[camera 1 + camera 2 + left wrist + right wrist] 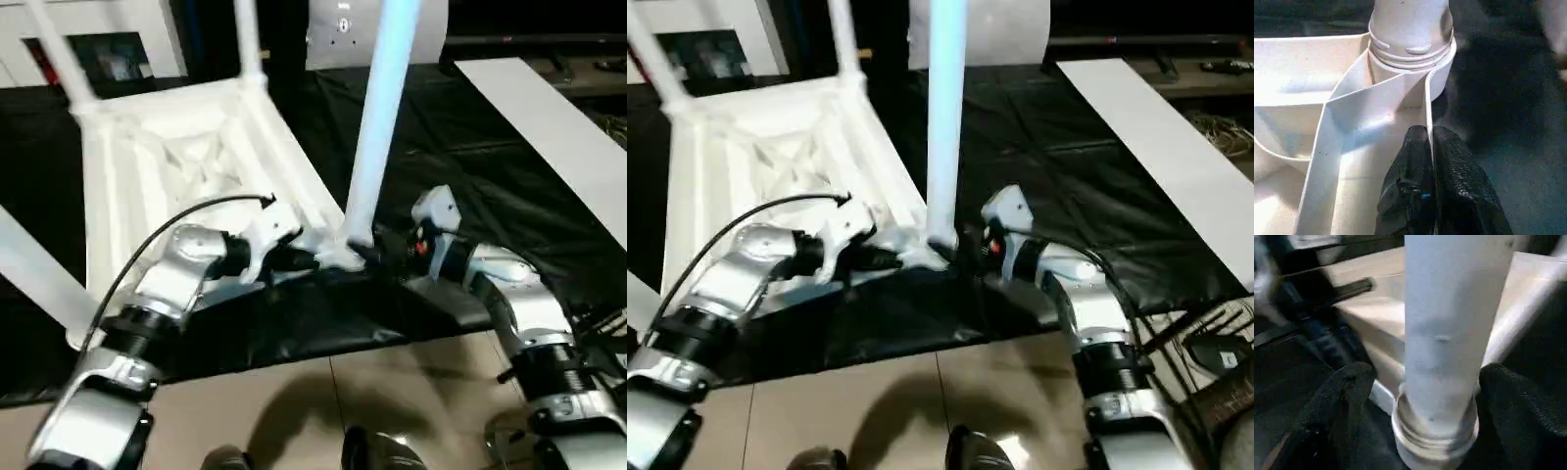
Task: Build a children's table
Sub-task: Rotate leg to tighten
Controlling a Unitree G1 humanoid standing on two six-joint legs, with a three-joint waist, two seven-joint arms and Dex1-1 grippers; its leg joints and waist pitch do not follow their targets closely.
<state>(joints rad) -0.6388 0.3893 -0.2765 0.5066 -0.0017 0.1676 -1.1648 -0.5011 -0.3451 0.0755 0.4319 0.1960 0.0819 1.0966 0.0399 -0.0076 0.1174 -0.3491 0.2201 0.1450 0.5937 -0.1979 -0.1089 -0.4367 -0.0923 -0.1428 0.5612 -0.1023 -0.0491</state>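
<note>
seating near leg (377, 127) in corner socket (1410, 54); left jaws pinch tabletop rib (1426, 112), right jaws wide beside leg. next: check it's tight.

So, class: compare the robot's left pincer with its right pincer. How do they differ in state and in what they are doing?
The left pincer is shut, pinching a thin rib of the table top; the right pincer stands open, one finger on each side of the leg.
The left pincer meets a flat wall of the table top; the right pincer flanks a round upright leg near its socket.
Both have black fingers and work at the same near corner.
</note>
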